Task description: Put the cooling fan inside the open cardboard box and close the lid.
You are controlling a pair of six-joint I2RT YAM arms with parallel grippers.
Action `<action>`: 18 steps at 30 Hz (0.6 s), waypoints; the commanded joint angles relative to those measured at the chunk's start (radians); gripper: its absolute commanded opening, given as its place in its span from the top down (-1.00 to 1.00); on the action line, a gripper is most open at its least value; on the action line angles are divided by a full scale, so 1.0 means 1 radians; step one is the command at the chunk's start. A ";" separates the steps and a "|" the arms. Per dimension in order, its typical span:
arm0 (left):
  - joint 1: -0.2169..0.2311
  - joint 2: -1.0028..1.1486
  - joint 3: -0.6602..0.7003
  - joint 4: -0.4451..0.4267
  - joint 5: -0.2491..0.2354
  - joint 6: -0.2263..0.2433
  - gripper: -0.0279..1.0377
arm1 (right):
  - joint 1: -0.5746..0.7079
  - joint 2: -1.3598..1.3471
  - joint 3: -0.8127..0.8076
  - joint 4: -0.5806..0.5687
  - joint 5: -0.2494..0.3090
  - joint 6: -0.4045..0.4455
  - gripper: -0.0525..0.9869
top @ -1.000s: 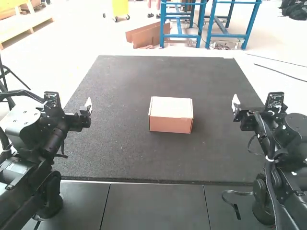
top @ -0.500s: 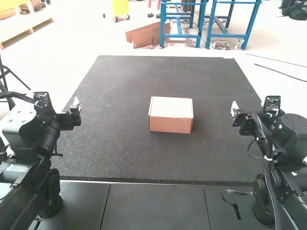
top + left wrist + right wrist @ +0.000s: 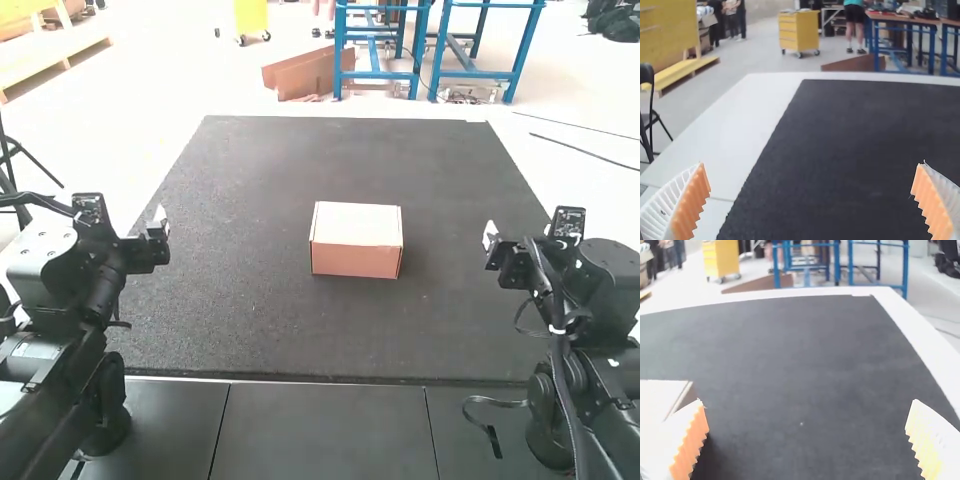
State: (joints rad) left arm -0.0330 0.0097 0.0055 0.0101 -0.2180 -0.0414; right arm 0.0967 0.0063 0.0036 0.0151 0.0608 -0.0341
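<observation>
Cardboard box [image 3: 356, 240] sits at mid black mat [image 3: 250, 180], lid flat down, closed; both arms well apart from it. Left gripper [image 3: 160, 232] hovers over the mat's left edge, white ribbed fingers [image 3: 675, 210] with orange pads spread wide, nothing between them. Right gripper [image 3: 492, 245] hovers near the mat's right edge, fingers likewise spread wide and empty; right wrist view catches a corner of the box beside one finger.
</observation>
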 commanded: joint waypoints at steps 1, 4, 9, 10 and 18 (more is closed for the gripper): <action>0.001 -0.011 -0.009 -0.006 -0.009 0.005 -0.84 | -0.012 -0.006 -0.004 0.006 0.019 0.010 -0.85; 0.001 -0.010 -0.007 -0.006 -0.009 -0.006 -0.86 | -0.012 -0.005 -0.004 0.006 0.017 0.002 -0.85; 0.004 -0.010 -0.007 -0.006 -0.009 -0.037 -0.86 | -0.012 -0.006 -0.004 0.006 0.016 0.000 -0.85; 0.004 -0.011 -0.007 -0.006 -0.009 -0.037 -0.86 | -0.012 -0.006 -0.004 0.006 0.016 0.000 -0.85; 0.001 -0.010 -0.007 -0.006 -0.009 -0.037 -0.86 | -0.012 -0.006 -0.004 0.006 0.016 -0.001 -0.85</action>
State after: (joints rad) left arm -0.0330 0.0101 0.0055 -0.0032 -0.2180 -0.0685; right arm 0.0967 0.0063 0.0036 0.0151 0.0650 -0.0345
